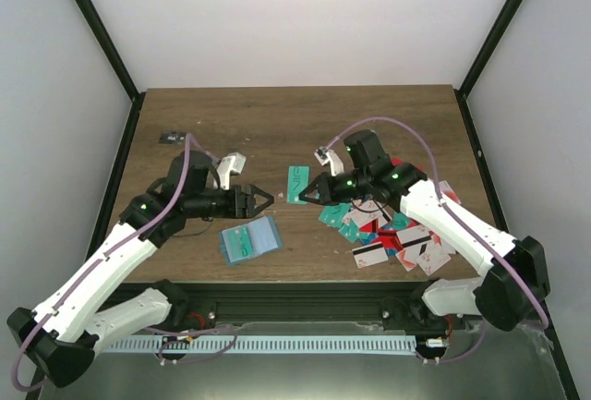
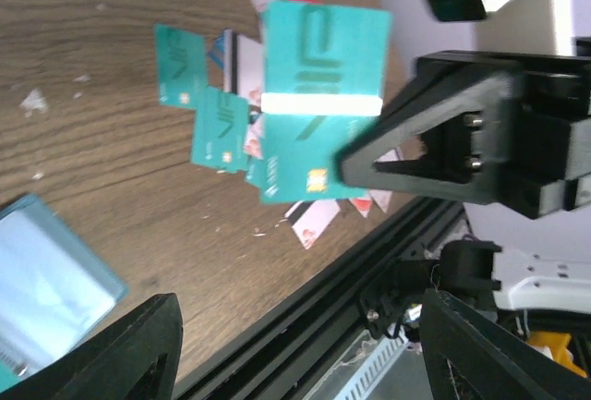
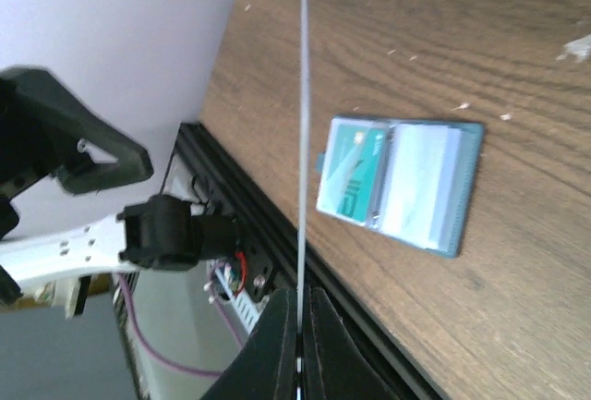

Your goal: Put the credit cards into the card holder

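Credit cards (image 1: 399, 239), thin rectangles, on wood-grain table (image 1: 277, 123)

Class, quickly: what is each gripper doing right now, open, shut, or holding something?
Left gripper: open, holding nothing.
Right gripper: shut on a teal credit card.

top view, light: bright, even, diffuse from above; white walls (image 1: 277, 21) close to clipping
top view, shadows: soft and short, under the arms on the bench (image 1: 277, 123)
top view, focus: sharp throughout; frame posts lean outward at the edges
left wrist: card (image 2: 323, 95) slightly soft, white glare band across it; left gripper (image 2: 295, 345) dark and defocused at the bottom; top right blown out
right wrist: card edge-on, a thin bright line; wall washed pale; holder (image 3: 406, 183) sharp, sheen on the clear pocket; right gripper (image 3: 300, 354) blurred
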`<action>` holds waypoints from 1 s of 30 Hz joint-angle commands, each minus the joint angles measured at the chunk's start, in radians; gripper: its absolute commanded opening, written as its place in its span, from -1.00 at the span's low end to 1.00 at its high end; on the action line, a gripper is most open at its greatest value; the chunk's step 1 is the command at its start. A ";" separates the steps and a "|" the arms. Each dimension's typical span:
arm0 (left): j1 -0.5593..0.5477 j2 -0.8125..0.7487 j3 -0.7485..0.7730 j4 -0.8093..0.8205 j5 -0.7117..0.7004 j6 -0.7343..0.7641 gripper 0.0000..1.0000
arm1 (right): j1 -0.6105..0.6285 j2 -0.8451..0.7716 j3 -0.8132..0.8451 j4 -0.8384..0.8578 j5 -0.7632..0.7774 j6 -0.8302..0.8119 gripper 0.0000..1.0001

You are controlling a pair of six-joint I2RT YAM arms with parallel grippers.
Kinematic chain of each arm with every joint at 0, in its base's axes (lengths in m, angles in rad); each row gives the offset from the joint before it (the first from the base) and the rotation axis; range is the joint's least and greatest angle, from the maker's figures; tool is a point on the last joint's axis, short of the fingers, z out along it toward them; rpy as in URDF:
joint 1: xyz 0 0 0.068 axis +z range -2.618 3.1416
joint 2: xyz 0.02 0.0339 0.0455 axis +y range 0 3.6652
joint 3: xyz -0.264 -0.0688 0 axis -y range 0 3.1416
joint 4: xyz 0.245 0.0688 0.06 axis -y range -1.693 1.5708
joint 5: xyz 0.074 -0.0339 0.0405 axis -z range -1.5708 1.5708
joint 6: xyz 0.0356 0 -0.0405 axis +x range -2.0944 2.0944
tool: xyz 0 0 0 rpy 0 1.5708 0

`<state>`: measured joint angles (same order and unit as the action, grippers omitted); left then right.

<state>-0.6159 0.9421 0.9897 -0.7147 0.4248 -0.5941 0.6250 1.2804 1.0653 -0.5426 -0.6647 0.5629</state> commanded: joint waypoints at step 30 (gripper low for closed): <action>0.152 -0.121 -0.316 0.742 0.574 -0.234 -0.28 | -0.007 -0.057 -0.048 0.286 -0.584 0.006 -0.99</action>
<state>-0.4686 0.8139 0.6899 -0.0811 0.9363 -0.7849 0.6231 1.2255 1.0206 -0.2932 -1.2045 0.5552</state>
